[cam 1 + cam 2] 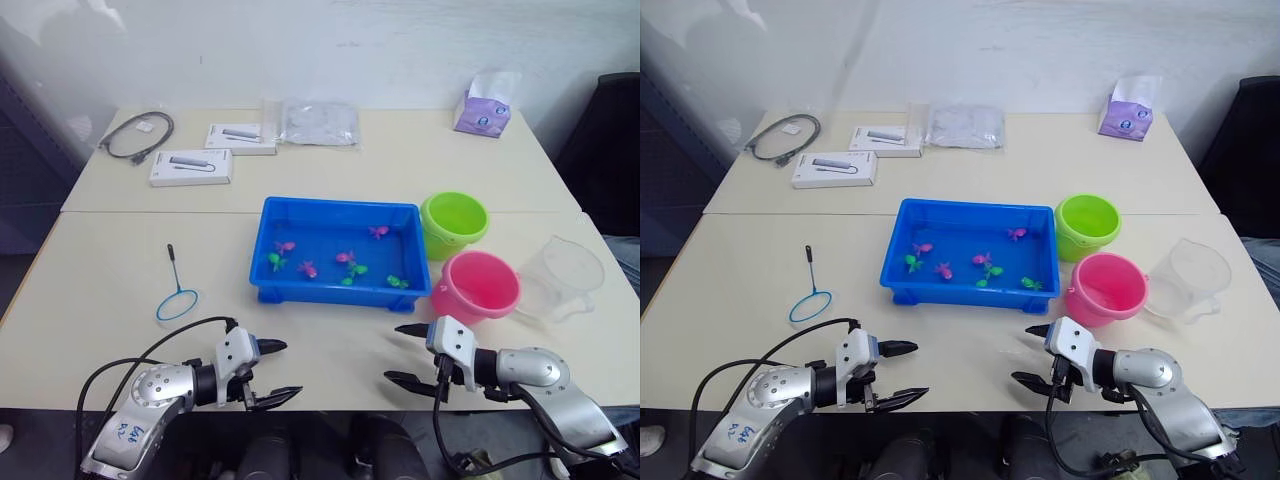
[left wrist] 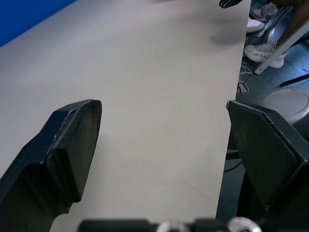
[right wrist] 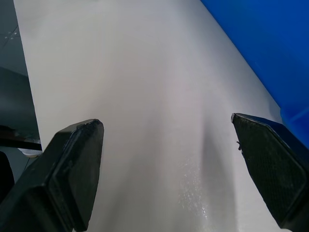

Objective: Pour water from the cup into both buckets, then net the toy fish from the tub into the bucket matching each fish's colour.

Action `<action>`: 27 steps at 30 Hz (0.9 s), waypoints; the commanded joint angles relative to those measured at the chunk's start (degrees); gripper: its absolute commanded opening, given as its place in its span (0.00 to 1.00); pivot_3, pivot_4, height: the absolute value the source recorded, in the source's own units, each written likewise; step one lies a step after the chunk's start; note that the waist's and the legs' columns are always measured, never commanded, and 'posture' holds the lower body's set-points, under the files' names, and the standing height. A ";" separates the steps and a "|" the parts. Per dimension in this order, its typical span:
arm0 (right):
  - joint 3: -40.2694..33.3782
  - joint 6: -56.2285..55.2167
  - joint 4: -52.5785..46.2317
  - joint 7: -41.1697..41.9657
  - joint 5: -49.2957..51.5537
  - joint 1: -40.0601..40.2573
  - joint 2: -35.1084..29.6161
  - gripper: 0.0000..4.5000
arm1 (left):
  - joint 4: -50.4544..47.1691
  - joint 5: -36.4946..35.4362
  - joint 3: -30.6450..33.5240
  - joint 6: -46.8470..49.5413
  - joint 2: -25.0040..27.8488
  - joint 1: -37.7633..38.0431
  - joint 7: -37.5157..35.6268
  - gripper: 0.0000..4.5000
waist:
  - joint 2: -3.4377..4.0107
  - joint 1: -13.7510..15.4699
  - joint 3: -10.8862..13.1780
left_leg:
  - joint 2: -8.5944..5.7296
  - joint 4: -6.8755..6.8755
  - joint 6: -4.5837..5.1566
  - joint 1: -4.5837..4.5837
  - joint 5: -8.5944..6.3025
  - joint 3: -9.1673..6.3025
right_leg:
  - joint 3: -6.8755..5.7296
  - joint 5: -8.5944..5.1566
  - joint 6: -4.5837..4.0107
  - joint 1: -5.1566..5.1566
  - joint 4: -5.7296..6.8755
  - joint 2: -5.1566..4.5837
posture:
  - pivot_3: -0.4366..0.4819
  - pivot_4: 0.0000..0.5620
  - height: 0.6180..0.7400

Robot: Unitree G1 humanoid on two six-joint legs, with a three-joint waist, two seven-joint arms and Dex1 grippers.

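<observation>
1. State: both grippers empty, jaws wide. Left gripper point(image 1: 271, 372) and right gripper point(image 1: 408, 352) hover low over the near edge of the desk point(image 1: 100, 280), pointing at each other.
2. Nothing started, as far as I can judge: cup point(image 1: 562, 278) stands at the far right of the desk, just beside the pink bucket point(image 1: 480, 287). Green bucket point(image 1: 454, 222) sits behind the pink one, touching or nearly touching the tub point(image 1: 340, 253).
3. Step in hand, by my read: right gripper goes for the cup. Can't make out which way the handle faces; clear plastic, hard to read.
4. Approach from the outer right side, not across the pink bucket, which is light and easily knocked.
5. Grip the handle or wall firmly; keep the cup upright on lift. Water level not visible.
6. Pour with the spout over the centre of a bucket, tilting slowly.
7. Toy fish point(image 1: 347, 257), pink and green, lie scattered in the tub. Net point(image 1: 177, 291) lies flat on the left, well within the left gripper's side. Leave for later.
</observation>
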 commanded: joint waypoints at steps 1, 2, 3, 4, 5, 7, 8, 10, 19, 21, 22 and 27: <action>-0.59 0.02 -1.03 0.31 0.43 -0.13 -0.52 1.00 | -2.09 -0.57 -0.49 -0.11 0.20 0.85 -0.79 0.99 | 0.00 -0.02 0.00 | 0.00 0.00 0.00 0.00 0.00 0.00 | 0.00 0.00 0.00 0.00 0.00 0.00 | 0.48 0.27 1.00; -0.68 0.34 -1.67 -0.01 0.35 0.00 -0.56 1.00 | -2.28 -0.60 -0.48 0.41 -0.02 0.80 -0.35 0.99 | 0.00 -0.02 0.00 | 0.00 0.00 0.00 0.00 0.00 0.00 | 0.00 0.00 0.00 0.00 0.00 0.00 | 0.48 0.27 1.00; -0.82 0.37 -2.08 -0.46 0.20 0.13 -0.46 1.00 | -2.25 -0.65 -0.49 0.83 -0.23 0.59 -0.05 0.99 | 0.00 -0.02 0.00 | 0.00 0.00 0.00 0.00 0.00 0.00 | 0.00 0.00 0.00 0.00 0.00 0.00 | 0.48 0.27 1.00; -1.10 0.14 -2.45 -1.08 -0.03 0.36 -0.28 1.00 | -2.09 -0.79 -0.45 1.26 -0.40 0.30 0.13 0.99 | 0.00 -0.01 0.00 | 0.00 0.00 0.00 0.00 0.00 0.00 | 0.00 0.00 0.00 0.00 0.00 0.00 | 0.48 0.27 1.00; -1.50 -0.04 -3.03 -1.75 -0.12 0.78 -0.11 1.00 | -2.11 -1.04 -0.50 1.59 -0.34 0.08 -0.13 0.99 | 0.00 0.01 0.00 | 0.00 0.00 0.00 0.00 0.00 0.00 | 0.00 0.00 0.00 0.00 0.00 0.00 | 0.48 0.27 1.00; -2.10 0.09 -4.13 -2.65 0.04 1.49 -0.12 1.00 | -2.33 -1.67 -0.41 2.24 -0.21 -0.33 -0.68 0.99 | 0.00 0.02 0.00 | 0.00 0.00 0.00 0.00 0.00 0.00 | 0.00 0.00 0.00 0.00 0.00 0.00 | 0.48 0.27 1.00; -2.30 0.30 -4.58 -2.91 0.20 1.76 -0.22 1.00 | -2.47 -1.97 -0.32 2.52 -0.15 -0.50 -0.95 0.99 | 0.00 0.02 0.00 | 0.00 0.00 0.00 0.00 0.00 0.00 | 0.00 0.00 0.00 0.00 0.00 0.00 | 0.48 0.27 1.00; -4.78 2.91 -7.75 -4.19 2.55 3.70 -0.39 1.00 | -3.83 -5.10 0.76 5.25 0.38 -2.05 -2.41 0.99 | 0.01 0.06 0.00 | 0.00 0.00 0.00 0.00 0.00 0.00 | 0.00 0.00 0.00 0.00 0.00 0.00 | 0.48 0.27 1.00; -26.74 19.14 -28.54 -16.36 19.94 20.95 4.68 1.00 | -7.74 -25.24 6.65 23.95 6.12 -22.99 -10.54 0.99 | 0.07 0.12 0.02 | 0.00 0.03 -0.03 0.01 0.01 -0.06 | -0.02 0.00 0.00 0.07 0.03 0.01 | 0.48 0.27 1.00; -31.80 20.98 -30.76 -19.03 22.75 24.61 6.61 1.00 | -6.71 -28.50 7.66 26.91 6.60 -28.00 -11.56 0.99 | 0.05 0.27 0.02 | 0.00 0.04 -0.04 -0.04 0.03 -0.08 | -0.04 0.01 0.01 0.08 0.03 0.05 | 0.48 0.27 1.00; -34.14 21.81 -31.35 -20.23 24.25 25.97 7.48 1.00 | -5.95 -29.27 7.90 27.75 6.76 -30.13 -12.08 0.99 | 0.05 0.23 0.02 | -0.01 0.05 -0.05 0.00 0.03 -0.06 | -0.02 0.02 0.03 0.09 0.04 0.07 | 0.48 0.27 1.00; -44.49 25.58 -30.77 -25.96 31.47 29.22 10.26 1.00 | -1.26 -29.63 7.49 29.33 6.30 -39.47 -13.78 0.99 | 0.06 -0.15 0.01 | 0.01 0.05 -0.07 0.08 0.02 0.01 | 0.14 0.06 0.10 0.21 -0.04 0.33 | 0.48 0.27 1.00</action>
